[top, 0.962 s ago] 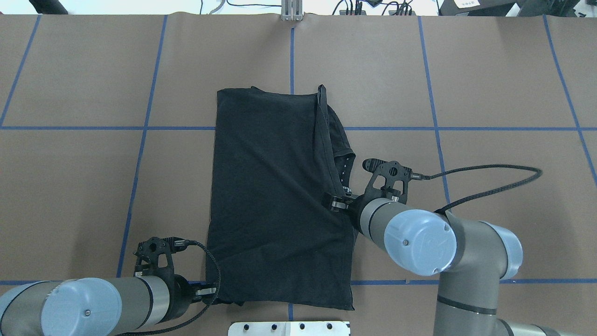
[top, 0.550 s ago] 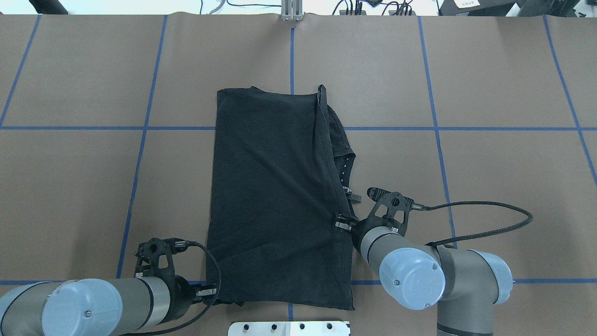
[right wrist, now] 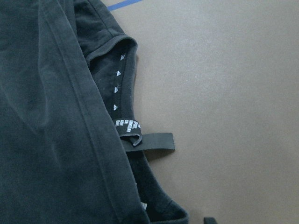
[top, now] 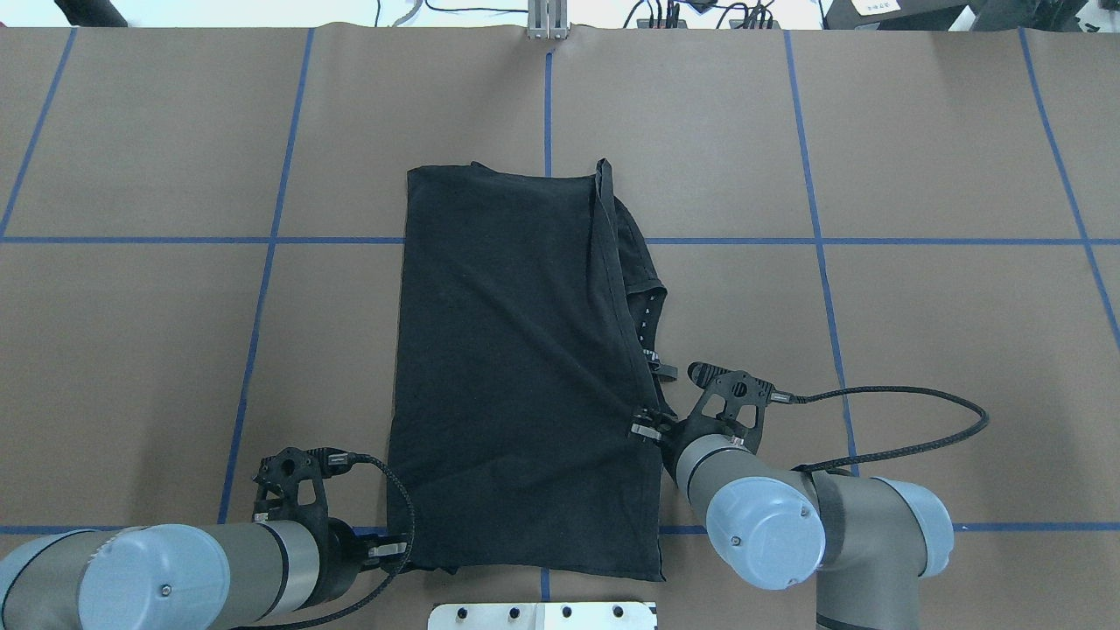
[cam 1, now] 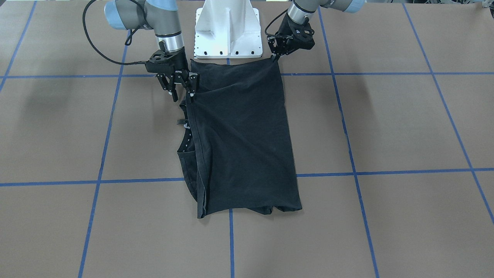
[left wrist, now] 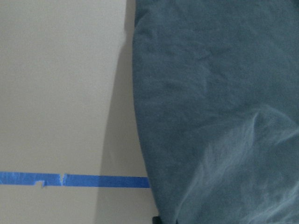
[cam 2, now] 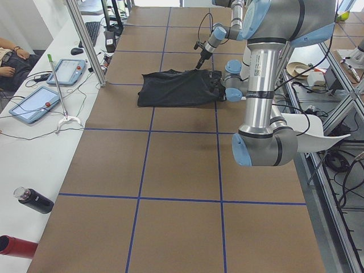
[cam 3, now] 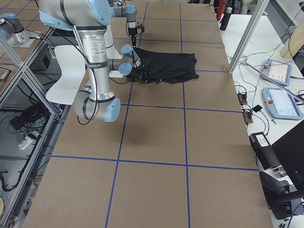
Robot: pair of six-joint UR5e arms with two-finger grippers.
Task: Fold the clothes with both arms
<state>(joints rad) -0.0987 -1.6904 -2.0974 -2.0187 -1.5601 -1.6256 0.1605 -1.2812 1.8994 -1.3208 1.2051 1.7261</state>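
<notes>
At the near edge of the table (top: 919,157), the left arm (top: 175,577) lies low. The left gripper (top: 395,549) is still pinched on the near-left hem corner of the black T-shirt (top: 516,367). The right arm (top: 770,525) has drawn back toward the white base (top: 542,614) over the past second. The right gripper (top: 646,426) is spread, one finger touching the folded shirt's right edge, nearer than the collar (top: 646,319).

Black T-shirt (top: 516,367) (white triangles along collar (right wrist: 117,88)); brown table (top: 945,149), blue tape grid (top: 919,241).
</notes>
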